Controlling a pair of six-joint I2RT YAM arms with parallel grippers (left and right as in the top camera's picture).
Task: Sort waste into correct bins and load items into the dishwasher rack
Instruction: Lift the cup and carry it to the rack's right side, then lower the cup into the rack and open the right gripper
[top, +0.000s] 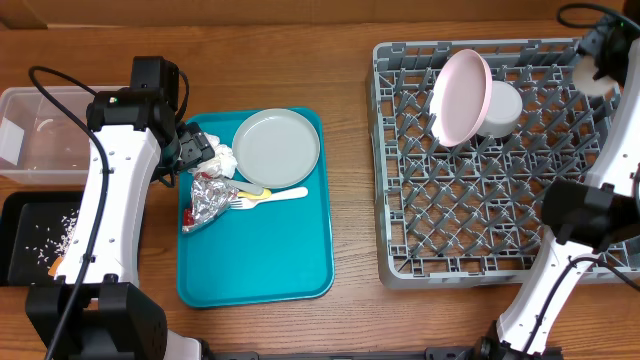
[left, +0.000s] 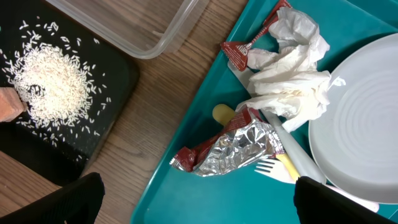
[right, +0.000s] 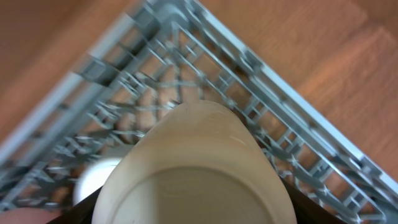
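White bowl (right: 193, 168): clamped in right gripper (right: 193, 218), over dishwasher rack (right: 280, 124) corner. Released here, it may catch the rim and topple out.
Left gripper (left: 199, 205): jaws wide apart, with foil (left: 239, 146) and napkin (left: 292, 74) below. The adjoining fork (left: 268, 167) could get snagged.

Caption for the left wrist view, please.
Teal tray holds napkin, foil, wrappers, fork and plate; rice heaped in black tray alongside.

My left arm (top: 108, 200) has a long white shell between bulky black joints, and a thin black cable (top: 45, 68) loops off beside it. My right arm (top: 556, 290) matches it: a white link, black joint housings and black cables (top: 570, 12) near the wrist. The left claw (left: 199, 182) has matte black fingers (left: 68, 202).
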